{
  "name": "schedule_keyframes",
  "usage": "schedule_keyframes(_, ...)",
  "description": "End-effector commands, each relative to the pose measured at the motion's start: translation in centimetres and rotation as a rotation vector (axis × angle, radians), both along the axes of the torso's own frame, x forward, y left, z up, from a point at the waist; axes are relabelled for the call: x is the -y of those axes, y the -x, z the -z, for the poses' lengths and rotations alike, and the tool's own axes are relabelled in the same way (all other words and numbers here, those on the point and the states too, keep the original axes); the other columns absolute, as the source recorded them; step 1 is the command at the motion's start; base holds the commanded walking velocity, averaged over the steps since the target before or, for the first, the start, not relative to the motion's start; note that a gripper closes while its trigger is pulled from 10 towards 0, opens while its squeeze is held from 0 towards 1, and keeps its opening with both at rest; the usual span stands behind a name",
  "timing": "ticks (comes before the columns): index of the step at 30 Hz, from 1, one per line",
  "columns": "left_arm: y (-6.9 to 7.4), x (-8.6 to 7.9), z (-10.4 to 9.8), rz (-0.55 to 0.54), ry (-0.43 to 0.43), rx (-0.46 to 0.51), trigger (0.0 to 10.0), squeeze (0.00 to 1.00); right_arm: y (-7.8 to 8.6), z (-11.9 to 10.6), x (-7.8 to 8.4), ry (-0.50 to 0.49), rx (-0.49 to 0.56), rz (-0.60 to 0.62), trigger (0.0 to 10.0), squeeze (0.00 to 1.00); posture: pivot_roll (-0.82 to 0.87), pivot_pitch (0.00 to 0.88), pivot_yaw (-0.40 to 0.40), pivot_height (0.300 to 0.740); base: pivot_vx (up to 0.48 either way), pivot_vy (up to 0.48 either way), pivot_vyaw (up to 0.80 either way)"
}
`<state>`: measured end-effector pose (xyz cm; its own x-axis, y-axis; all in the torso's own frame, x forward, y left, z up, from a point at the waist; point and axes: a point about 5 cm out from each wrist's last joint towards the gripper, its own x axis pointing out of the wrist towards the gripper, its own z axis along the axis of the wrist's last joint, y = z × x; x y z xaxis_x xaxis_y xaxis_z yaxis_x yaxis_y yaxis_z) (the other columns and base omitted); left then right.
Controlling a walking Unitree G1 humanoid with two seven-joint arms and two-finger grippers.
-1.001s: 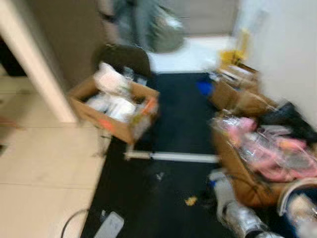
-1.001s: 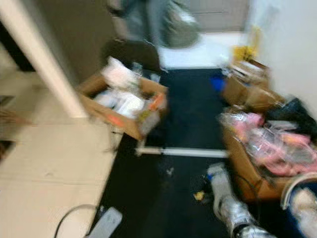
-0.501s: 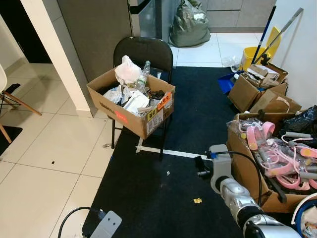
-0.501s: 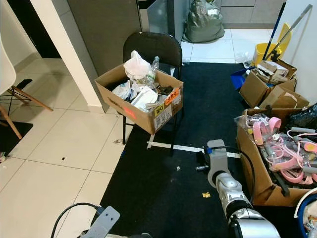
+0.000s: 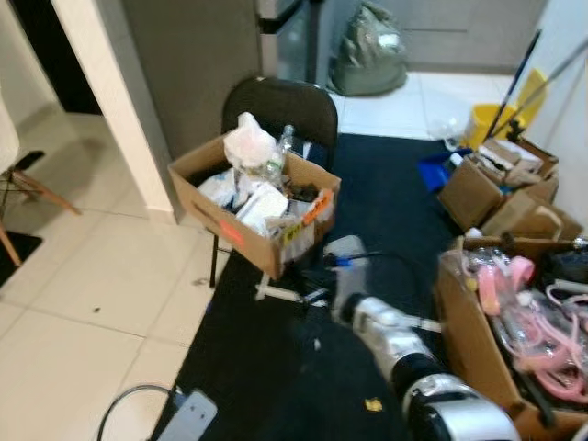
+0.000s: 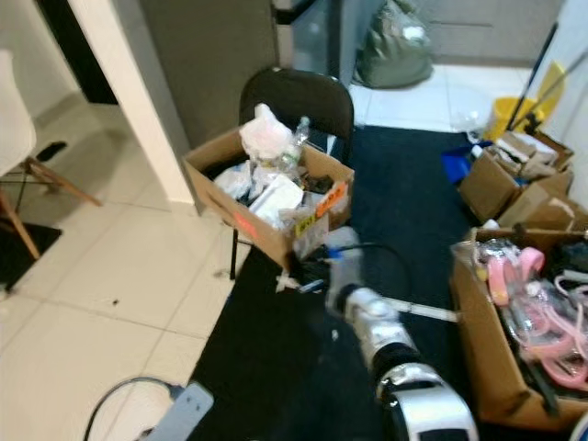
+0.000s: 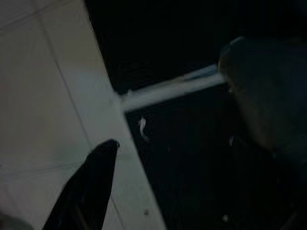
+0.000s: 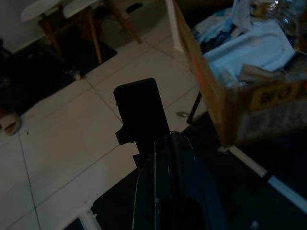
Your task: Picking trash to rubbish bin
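Trash: one small yellow scrap [image 5: 373,403] lies on the black carpet [image 5: 276,386], near the robot's right side; a pale speck [image 5: 317,344] sits further ahead on the same carpet.
Bin candidate: cardboard box [image 5: 241,234] full of bags, paper and a bottle, resting on the seat of a black chair [image 5: 280,101]. No dedicated rubbish bin can be identified; treating this box as the drop point is a judgement.
Right gripper [image 8: 141,112]: extended forward, low, just in front of the box corner; its fingers appear pressed together with a flat black object between them.
Left gripper [image 7: 91,179]: hangs low over the tile and carpet edge; one dark finger is visible, spread state cannot be determined.
Risk 1: the right arm [image 5: 390,344] is close to the box and chair legs; a forward swing could knock the box off the seat.
Risk 2: the scrap is small and flat on pile carpet; closed fingers could push it instead of pinching it.
Risk 3: a black cable [image 5: 129,404] loops on the tile by the robot's left side; a step could snag it.
Labels: orange and yellow stickers [image 6: 323,204] on the box front; text too blurred to read.
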<state>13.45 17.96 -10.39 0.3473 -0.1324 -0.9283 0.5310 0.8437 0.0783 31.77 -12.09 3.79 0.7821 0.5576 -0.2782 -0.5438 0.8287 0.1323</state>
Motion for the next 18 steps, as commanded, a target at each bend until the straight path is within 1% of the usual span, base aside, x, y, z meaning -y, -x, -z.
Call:
schedule_keyframes(1, 0.4, 0.0, 0.1, 0.006, -0.001, -0.016, 10.0, 0.00, -0.2, -0.3, 0.2, -0.018, 0.007, 0.027, 10.0, 0.00, -0.05, 0.012, 0.065, 0.740, 0.390, 0.000, 0.60)
schedule_keyframes(2, 0.4, 0.0, 0.1, 0.006, 0.000, -0.016, 10.0, 0.00, -0.4, -0.4, 0.3, -0.023, 0.010, 0.038, 10.0, 0.00, -0.05, 0.012, 0.065, 0.740, 0.390, 0.000, 0.45)
schedule_keyframes(3, 0.4, 0.0, 0.1, 0.006, 0.000, -0.017, 10.0, 0.00, -0.5, -0.6, 0.4, -0.036, 0.010, 0.053, 10.0, 0.00, -0.05, 0.012, 0.065, 0.740, 0.386, 0.000, 0.00)
schedule_keyframes(7, 0.5, 0.0, 0.2, 0.006, -0.001, -0.018, 10.0, 0.00, -0.8, -0.8, 0.6, -0.040, 0.007, 0.075, 10.0, 0.00, -0.05, 0.012, 0.065, 0.740, 0.391, 0.000, 0.00)
schedule_keyframes(18, 0.4, -0.3, 0.1, 0.010, -0.007, -0.017, 10.0, 0.00, -1.4, -1.6, 0.0, -0.065, 0.020, 0.094, 10.0, 0.00, -0.04, 0.014, 0.072, 0.740, 0.388, 0.000, 0.00)
